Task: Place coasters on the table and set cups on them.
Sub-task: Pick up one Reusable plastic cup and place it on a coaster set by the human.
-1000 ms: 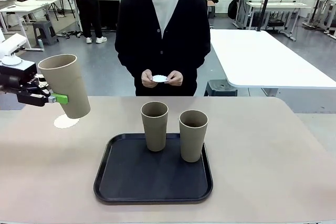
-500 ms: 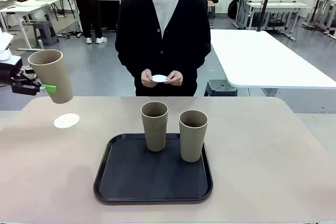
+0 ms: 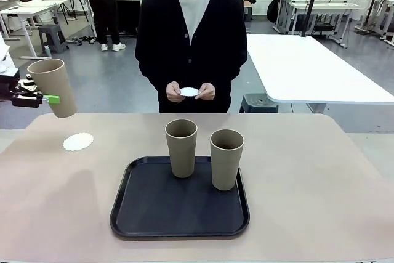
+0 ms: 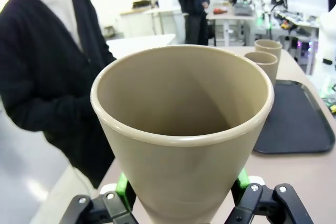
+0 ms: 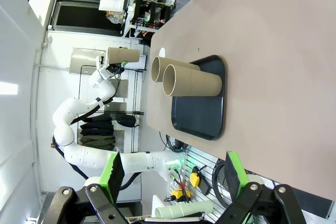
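Carried farther left past the beige table [image 3: 308, 170] edge, tapered matte taupe cup [image 3: 54, 84] clamped by left gripper [image 3: 52, 98], right gripper [image 5: 173, 174] spread empty

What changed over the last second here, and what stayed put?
The left claw, shut on a cup, carried it toward the robot's left and slightly down, off the table coaster it had hung over. Unchanged: the grip, the other two cups on the tray, the person's hands holding another coaster.
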### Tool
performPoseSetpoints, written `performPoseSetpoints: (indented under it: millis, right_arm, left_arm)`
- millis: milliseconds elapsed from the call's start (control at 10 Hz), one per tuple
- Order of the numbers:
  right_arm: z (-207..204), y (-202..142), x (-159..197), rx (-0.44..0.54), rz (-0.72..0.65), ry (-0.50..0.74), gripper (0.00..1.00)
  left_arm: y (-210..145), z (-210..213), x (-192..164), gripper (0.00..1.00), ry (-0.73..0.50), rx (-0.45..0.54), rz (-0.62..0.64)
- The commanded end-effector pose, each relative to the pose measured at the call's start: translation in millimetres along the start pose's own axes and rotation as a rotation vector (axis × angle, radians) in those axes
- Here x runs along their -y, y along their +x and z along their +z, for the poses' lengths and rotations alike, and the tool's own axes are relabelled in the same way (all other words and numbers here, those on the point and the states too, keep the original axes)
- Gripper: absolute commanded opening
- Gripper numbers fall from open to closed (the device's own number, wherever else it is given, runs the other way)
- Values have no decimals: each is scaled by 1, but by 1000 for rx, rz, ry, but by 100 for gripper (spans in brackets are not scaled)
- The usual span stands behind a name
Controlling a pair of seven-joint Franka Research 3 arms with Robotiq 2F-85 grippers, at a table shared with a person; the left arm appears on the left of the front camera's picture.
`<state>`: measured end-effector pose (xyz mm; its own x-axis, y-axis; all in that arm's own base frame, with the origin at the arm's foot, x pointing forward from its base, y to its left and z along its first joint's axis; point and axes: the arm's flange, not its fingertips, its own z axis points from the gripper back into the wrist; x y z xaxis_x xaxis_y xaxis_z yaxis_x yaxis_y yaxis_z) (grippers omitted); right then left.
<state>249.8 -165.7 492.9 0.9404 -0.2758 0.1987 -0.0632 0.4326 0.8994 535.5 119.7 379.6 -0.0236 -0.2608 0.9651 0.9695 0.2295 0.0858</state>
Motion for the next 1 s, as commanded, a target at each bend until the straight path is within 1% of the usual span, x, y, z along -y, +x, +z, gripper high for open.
performPoseSetpoints:
  millis: [0,300,400,500,600,900]
  right_arm:
    - [-1,2,-1,6,8,24,100]
    - [-1,2,-1,6,8,24,100]
    - [-1,2,-1,6,8,24,100]
    - [-1,2,-1,6,8,24,100]
    - [-1,2,-1,6,8,24,100]
    - [-1,2,-1,6,8,24,100]
  left_arm:
    - [2,0,2,85,-10,-10,-19]
    - [2,0,2,85,-10,-10,-19]
    - [0,0,0,85,-3,-3,-1]
    - [-10,-5,-11,85,-53,-2,34]
    - [-23,-9,-20,85,-58,-11,26]
    - [-45,-18,-28,85,-67,-11,-7]
